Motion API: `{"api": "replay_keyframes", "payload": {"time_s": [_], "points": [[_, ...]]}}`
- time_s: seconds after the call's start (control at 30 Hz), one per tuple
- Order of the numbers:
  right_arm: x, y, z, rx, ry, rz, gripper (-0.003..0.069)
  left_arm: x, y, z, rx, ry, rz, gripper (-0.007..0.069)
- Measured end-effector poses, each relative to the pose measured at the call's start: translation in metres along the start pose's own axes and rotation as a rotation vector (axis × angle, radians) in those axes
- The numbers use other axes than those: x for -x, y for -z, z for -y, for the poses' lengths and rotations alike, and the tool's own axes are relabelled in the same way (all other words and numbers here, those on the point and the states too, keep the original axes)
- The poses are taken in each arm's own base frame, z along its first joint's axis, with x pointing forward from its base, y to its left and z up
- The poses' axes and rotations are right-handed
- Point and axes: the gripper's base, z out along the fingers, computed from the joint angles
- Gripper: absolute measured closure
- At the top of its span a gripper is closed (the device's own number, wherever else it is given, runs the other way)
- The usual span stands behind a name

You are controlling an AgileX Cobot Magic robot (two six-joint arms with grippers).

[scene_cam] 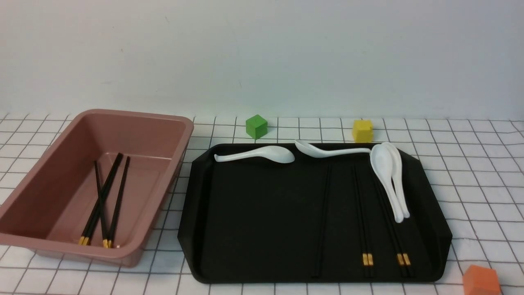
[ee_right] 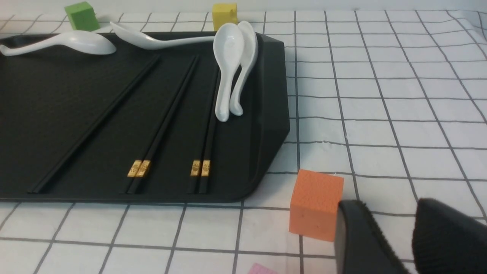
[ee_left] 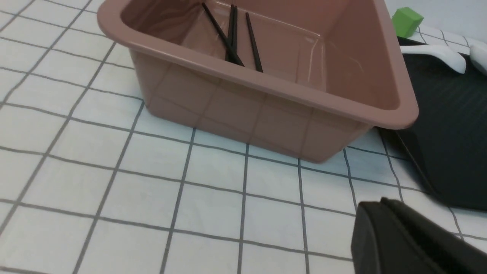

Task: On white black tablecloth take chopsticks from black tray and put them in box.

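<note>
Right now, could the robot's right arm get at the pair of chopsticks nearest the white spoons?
Probably yes. That pair lies flat on the black tray with its gold-banded ends uncovered. Two spoons crowd its far end, and the right gripper sits open nearby.

Spoons point(scene_cam: 389, 180) overlapping rightmost chopsticks point(scene_cam: 393, 229)

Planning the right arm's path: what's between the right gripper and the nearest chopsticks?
In the right wrist view, an orange cube sits just beside the right gripper, then bare tablecloth and the tray rim before the chopsticks.
</note>
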Motion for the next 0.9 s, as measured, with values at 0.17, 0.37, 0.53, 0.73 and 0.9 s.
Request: {"api": "replay_keyframes", "payload": {"time_s": [0.17, 0.37, 0.53, 0.73, 0.9], "points": [[0.0, 0.0, 0.0, 0.0, 0.0, 0.0, 0.0419, -0.0001, 0.0, 0.0002, -0.005, -0.003, -0.002, 0.063], [0.0, 0.0, 0.0, 0.0, 0.0, 0.0, 0.0419, -0.0001, 0.0, 0.0002, -0.005, -0.003, -0.002, 0.0624], [0.0, 0.0, 0.0, 0.0, 0.0, 0.0, 0.0419, -0.0001, 0.0, 0.0002, -0.005, -0.003, -0.002, 0.062], [0.0, 0.0, 0.0, 0.0, 0.0, 0.0, 0.0419, -0.0001, 0.0, 0.0002, -0.005, -0.003, -0.002, 0.0616], [0.0, 0.0, 0.0, 0.0, 0.0, 0.0, 0.0419, -0.0001, 0.0, 0.0002, -0.004, -0.003, -0.002, 0.0609]]}}
